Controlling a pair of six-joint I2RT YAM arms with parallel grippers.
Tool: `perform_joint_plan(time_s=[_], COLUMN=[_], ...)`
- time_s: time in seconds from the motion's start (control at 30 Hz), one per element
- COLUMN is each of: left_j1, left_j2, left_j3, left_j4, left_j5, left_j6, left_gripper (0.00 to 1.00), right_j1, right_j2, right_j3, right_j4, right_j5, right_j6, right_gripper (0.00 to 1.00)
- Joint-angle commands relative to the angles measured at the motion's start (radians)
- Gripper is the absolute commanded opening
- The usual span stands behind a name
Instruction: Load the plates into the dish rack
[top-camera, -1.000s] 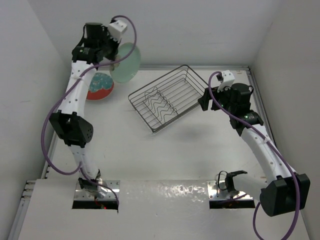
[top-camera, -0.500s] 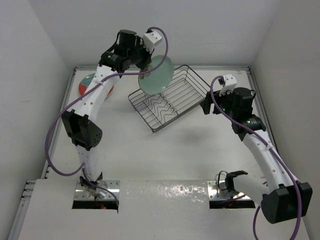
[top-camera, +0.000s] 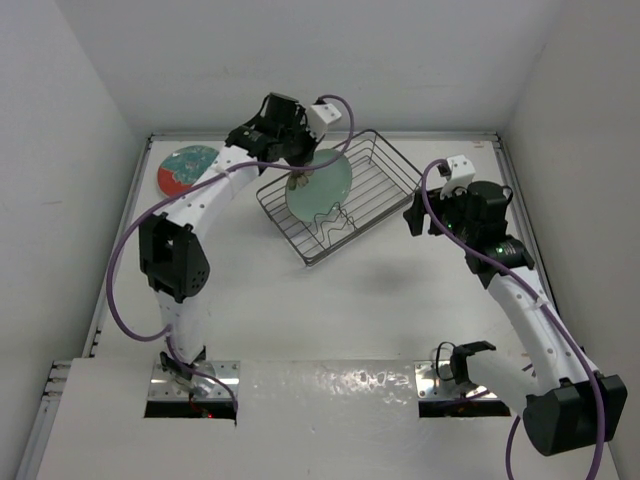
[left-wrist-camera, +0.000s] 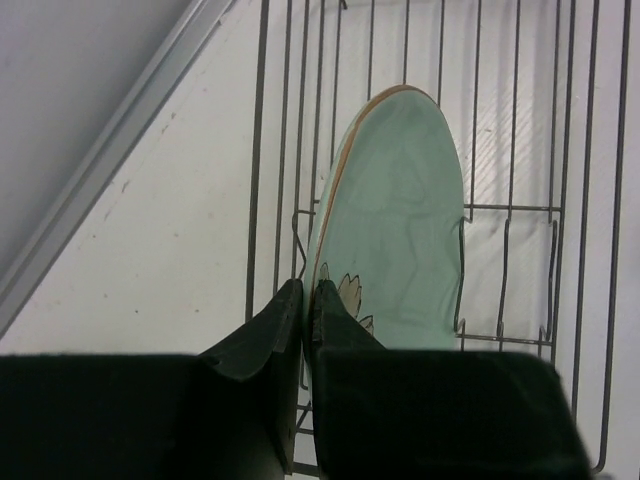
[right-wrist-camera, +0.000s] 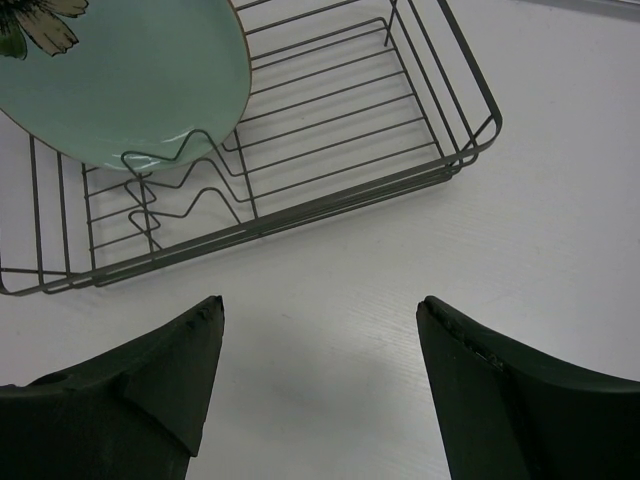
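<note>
Left gripper (left-wrist-camera: 308, 292) clenched on one mint-green plate (left-wrist-camera: 400, 220) at its rim, tilted inside the single dish rack (top-camera: 395, 165); second, red-rimmed plate (top-camera: 187, 168) lies flat well left of it; right gripper (right-wrist-camera: 320, 305) spread, empty, near the rack; mint plate's gripped edge hidden.

You had bright, even, diffuse light in all three views. From the top, the arms threw only soft grey shadows on the white bench (top-camera: 330, 300), and the metal strip (top-camera: 330, 385) at the near edge showed patchy glare. In the left wrist view the jaws of the left gripper (left-wrist-camera: 305, 300) read near-black and a little soft, while the mint-green plate (left-wrist-camera: 400, 220) and the dish rack (left-wrist-camera: 510, 208) wires were sharp, the wires casting faint striped shadows. In the right wrist view the right gripper (right-wrist-camera: 322, 305) jaws were equally dark, the rack crisp.
</note>
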Motion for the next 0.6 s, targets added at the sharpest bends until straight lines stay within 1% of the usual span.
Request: perform_joint_plan(time_s=[0.0,0.13,0.27,0.37,0.57], left_j1=[-0.026,-0.039,-0.040,-0.048,-0.060], left_j2=[-0.071,-0.070,-0.087,-0.091,-0.087], left_j3=[0.055,0.056,-0.067,-0.119,-0.147], left_j4=[0.163,0.142,0.160,0.166,0.136], left_j5=[-0.055,-0.056,-0.049,-0.023,0.061], left_j6=[0.021,0.043,0.052,0.067,0.110], left_gripper=[0.00,0.00,0.00,0.00,0.00], right_j1=[0.007,0.007,0.007,0.007,0.007], right_j2=[-0.021,-0.039,-0.057,-0.059,-0.051], right_j3=[0.007,-0.008,-0.017,-0.020,-0.017], right_j4=[-0.004,-0.005,-0.010,-0.013,-0.014], right_j5=[0.019,0.037,0.051,0.055,0.054], right_j6=[-0.014,-0.022,-0.028,-0.031,-0.031], right_gripper=[0.77,0.78,0.78,0.79,0.80])
